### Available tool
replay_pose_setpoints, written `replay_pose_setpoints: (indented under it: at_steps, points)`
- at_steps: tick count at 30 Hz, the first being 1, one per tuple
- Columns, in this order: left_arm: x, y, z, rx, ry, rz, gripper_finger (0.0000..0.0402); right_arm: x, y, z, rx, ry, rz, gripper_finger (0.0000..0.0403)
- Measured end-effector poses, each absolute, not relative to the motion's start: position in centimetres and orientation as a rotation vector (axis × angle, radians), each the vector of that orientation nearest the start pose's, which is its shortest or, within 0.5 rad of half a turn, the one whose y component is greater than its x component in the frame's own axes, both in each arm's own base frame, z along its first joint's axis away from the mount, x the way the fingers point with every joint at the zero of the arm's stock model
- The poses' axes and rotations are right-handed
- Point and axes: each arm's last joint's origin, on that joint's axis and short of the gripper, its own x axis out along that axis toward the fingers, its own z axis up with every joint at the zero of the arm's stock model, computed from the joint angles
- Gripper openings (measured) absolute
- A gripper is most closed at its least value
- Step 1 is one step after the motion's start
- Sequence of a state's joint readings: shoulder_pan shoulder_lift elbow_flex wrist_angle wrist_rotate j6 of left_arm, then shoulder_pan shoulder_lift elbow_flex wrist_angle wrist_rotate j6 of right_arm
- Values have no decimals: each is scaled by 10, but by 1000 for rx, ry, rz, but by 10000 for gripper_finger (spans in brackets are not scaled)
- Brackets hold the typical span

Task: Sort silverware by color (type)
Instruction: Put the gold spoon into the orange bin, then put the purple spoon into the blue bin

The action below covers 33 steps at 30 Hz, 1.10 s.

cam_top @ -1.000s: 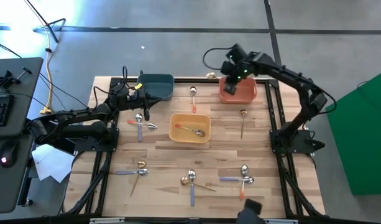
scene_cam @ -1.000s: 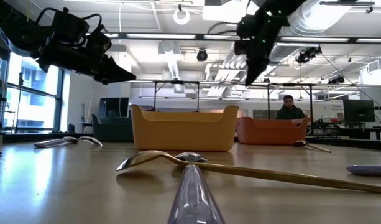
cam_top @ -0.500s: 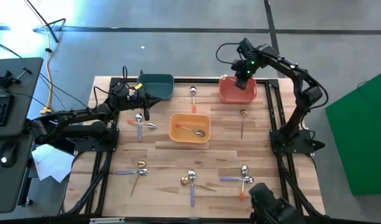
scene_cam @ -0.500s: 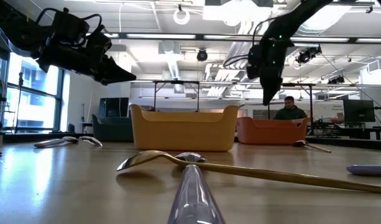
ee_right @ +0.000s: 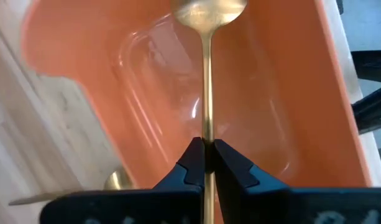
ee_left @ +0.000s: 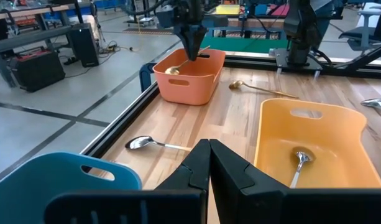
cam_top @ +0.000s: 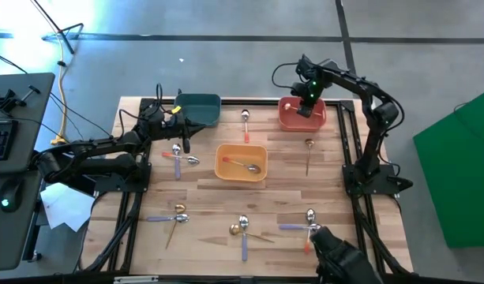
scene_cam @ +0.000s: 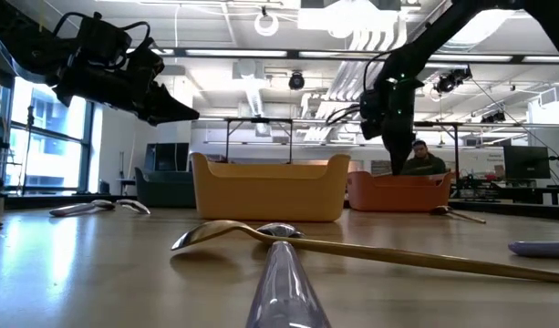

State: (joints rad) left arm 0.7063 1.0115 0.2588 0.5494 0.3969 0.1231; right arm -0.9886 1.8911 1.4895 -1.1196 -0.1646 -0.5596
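Across the wooden table stand three bins: a teal bin at the far left, a yellow bin in the middle with one spoon inside, and a red bin at the far right. Over the red bin hangs the right gripper, its jaws pinched tight on the thin handle of a gold spoon — the spoon's head dips down into the bin. Beside the teal bin, the left gripper hovers with jaws shut on nothing.

Loose silverware lies scattered round the bins: an orange-handled spoon between the teal and red bins, a gold spoon on the table just near of the red bin, a crossed pair of spoons left of the yellow bin, and more spoons along the near edge. A dark object juts in at the near right, covering part of one spoon there. Beyond the table's far side a person sits in the room — partly hidden by the red bin
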Motion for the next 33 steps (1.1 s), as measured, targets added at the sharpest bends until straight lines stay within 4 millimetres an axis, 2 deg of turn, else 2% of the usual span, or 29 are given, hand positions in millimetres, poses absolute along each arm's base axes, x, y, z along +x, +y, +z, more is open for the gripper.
replay_pose_setpoints:
  at_steps: [9, 20, 28, 31, 33]
  points:
    - [154, 116, 184, 15, 196, 296, 0, 207, -305, 188, 384, 1423, -199, 5]
    - [153, 116, 184, 18, 197, 296, 0, 210, -310, 165, 434, 1473, -199, 16]
    - [153, 116, 184, 14, 197, 296, 1, 208, -311, 166, 398, 1549, -274, 91]
    - [154, 116, 184, 14, 196, 296, 1, 207, -306, 175, 399, 1555, -266, 93]
    - [154, 117, 185, 12, 195, 296, 1, 208, -302, 186, 375, 1530, -277, 79]
